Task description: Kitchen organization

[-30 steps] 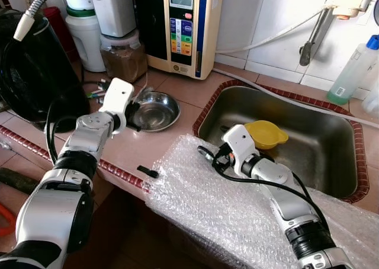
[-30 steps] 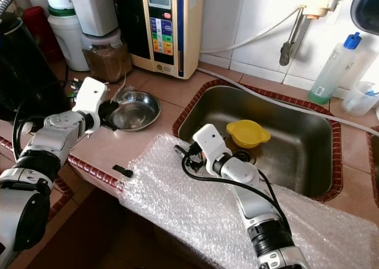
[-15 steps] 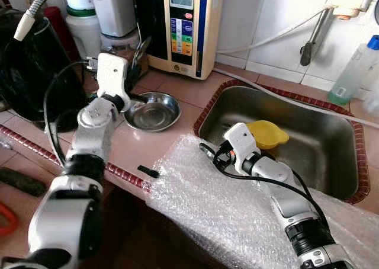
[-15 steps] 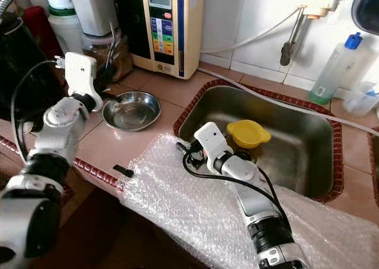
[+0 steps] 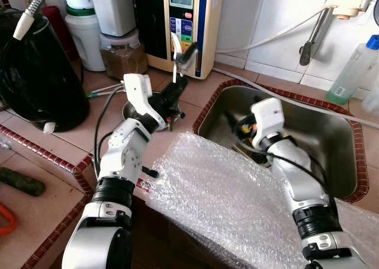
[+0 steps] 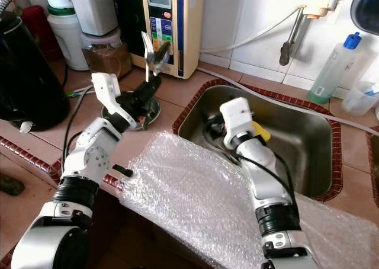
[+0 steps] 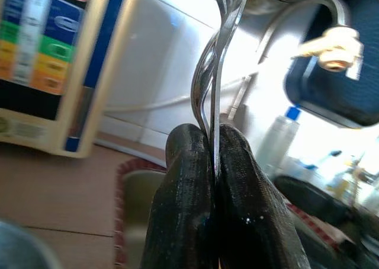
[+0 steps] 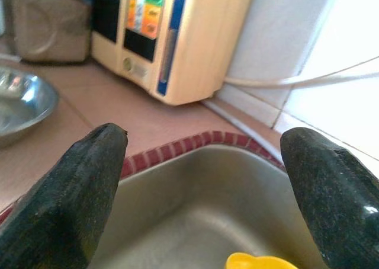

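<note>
From the left eye I see my left gripper (image 5: pixel 177 86) clamped on thin silver metal cutlery (image 5: pixel 181 51), raised upright above the tiled counter just left of the stainless steel sink (image 5: pixel 331 144). My right gripper (image 5: pixel 246 125) is held above that sink, near the yellow plastic bowl (image 6: pixel 259 131). My left wrist shows both black fingers (image 7: pixel 183 198) pressed together on the cutlery's handles. My right wrist shows fingers (image 8: pixel 77 180) spread apart over the sink.
</note>
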Controlling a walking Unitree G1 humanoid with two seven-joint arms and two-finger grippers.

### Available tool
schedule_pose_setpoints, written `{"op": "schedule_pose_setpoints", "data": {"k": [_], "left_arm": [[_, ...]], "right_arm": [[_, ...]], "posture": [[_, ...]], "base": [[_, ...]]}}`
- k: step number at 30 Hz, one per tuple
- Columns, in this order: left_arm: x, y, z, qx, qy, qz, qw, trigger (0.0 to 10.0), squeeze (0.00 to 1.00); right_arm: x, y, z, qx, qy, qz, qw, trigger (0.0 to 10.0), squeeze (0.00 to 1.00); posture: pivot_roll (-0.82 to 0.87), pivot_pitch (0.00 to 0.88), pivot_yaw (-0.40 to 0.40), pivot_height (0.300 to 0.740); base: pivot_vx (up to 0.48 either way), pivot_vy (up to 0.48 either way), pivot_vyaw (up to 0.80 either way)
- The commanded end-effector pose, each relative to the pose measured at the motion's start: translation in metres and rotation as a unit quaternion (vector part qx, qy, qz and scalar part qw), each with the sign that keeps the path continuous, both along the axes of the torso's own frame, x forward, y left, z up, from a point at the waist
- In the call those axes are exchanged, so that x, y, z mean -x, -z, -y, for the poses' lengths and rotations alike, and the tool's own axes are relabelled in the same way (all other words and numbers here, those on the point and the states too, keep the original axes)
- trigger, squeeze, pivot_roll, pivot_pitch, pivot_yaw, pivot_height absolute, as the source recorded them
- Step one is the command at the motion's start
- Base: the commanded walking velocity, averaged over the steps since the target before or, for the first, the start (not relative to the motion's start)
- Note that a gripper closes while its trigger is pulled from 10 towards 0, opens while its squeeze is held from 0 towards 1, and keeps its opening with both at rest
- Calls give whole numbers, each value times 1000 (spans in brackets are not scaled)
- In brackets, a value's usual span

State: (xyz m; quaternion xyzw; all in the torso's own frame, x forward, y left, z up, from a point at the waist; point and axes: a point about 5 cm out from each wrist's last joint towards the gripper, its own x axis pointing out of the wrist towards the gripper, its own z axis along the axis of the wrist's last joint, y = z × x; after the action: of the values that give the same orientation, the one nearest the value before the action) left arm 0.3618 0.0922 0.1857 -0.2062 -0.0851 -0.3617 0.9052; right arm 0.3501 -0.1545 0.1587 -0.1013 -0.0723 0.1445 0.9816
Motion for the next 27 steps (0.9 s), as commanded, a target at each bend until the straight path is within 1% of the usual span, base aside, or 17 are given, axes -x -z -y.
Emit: {"op": "schedule_pose_setpoints", "data": {"k": [1,4,6,8,10,11,12,13,15,18,20,23,25,26,27], "left_arm": [[2,-4,4,0,15,7,1000,0,0],[4,-4,5,4,20,4,1000,0,0],[3,-7,-1,-7,10,11,1000,0,0],[-4,-6,-24,-55,-40,7,998,0,0],[-8,-5,-39,-84,-76,3,994,0,0],[-11,-6,-52,-102,-104,2,989,0,0],[-11,-6,-52,-102,-104,2,989,0,0],[-15,-4,-74,-142,-158,-18,977,0,0],[-17,-1,-89,-178,-194,-39,964,0,0],[-16,7,-96,-202,-197,-71,957,0,0],[-15,31,-98,-234,-187,-146,943,0,0],[-14,41,-96,-252,-171,-182,935,0,0],[-15,44,-95,-256,-166,-193,933,0,0],[-15,46,-92,-265,-146,-204,931,0,0],[-15,48,-91,-274,-138,-208,929,0,0]], "right_arm": [[-3,-10,3,-12,9,20,1000,10000,0],[-3,-10,4,-18,12,18,1000,10000,0],[-3,-6,3,-15,12,12,1000,10000,0],[-2,-4,3,-15,14,10,1000,10000,0],[-2,-3,3,-14,15,8,1000,10000,0],[-2,-2,4,-13,16,6,1000,10000,0],[-2,-2,4,-13,16,6,1000,10000,0],[-1,0,5,-12,19,2,1000,10000,0],[-1,1,6,-11,22,-1,1000,10000,0],[-2,2,7,-14,25,-6,1000,10000,0],[-3,4,5,-14,25,-10,1000,10000,0],[-3,4,4,-10,22,-13,1000,10000,0],[-3,4,4,-11,22,-12,1000,10000,0],[-3,4,4,-10,23,-12,1000,10000,0],[-3,4,5,-10,25,-12,1000,10000,0]], "posture": [[57,0,16,740],[57,0,16,740],[61,0,16,740],[64,0,15,740],[68,0,16,740],[69,0,16,740],[69,0,16,740],[74,0,18,740],[76,0,19,740],[79,0,20,740],[79,0,20,740],[74,0,23,740],[74,0,24,740],[74,0,26,740],[73,0,28,740]], "base": [[0,0,0],[0,0,0],[0,0,0],[0,0,0],[0,0,0],[0,0,0],[0,0,0],[0,0,0],[0,0,0],[0,0,0],[0,0,0],[0,0,0],[0,0,0],[0,0,0],[0,0,0]]}}
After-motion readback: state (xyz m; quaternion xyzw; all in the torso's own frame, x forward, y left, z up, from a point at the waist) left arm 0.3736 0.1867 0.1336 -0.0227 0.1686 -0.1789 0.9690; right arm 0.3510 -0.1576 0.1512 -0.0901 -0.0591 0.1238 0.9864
